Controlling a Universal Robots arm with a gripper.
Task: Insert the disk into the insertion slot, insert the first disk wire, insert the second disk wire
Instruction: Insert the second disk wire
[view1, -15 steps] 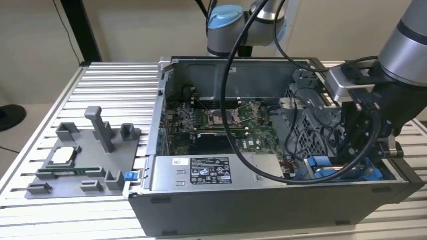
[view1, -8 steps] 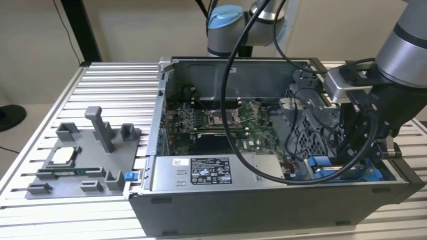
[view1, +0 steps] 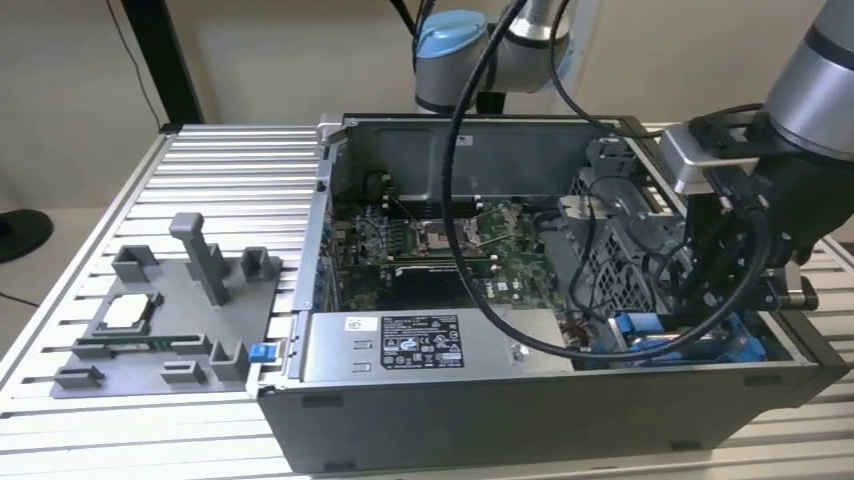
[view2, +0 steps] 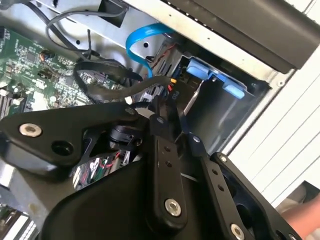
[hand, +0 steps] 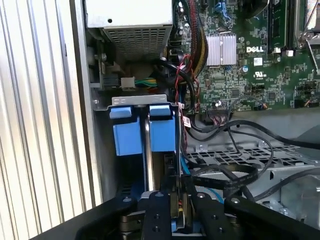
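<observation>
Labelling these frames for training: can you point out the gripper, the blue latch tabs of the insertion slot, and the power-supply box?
gripper (hand: 176, 200), first wrist view, between its fingertips.
blue latch tabs (hand: 127, 135), first wrist view, face of one tab.
power-supply box (view1: 400, 350), exterior view, its labelled top.

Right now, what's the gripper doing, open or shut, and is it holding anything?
Gripper: down at the slot in the case corner, fingers shut on a black wire.

bg: beige wall (view1: 254, 60); black post (view1: 163, 60) | ribbed metal table (view1: 227, 165)
</observation>
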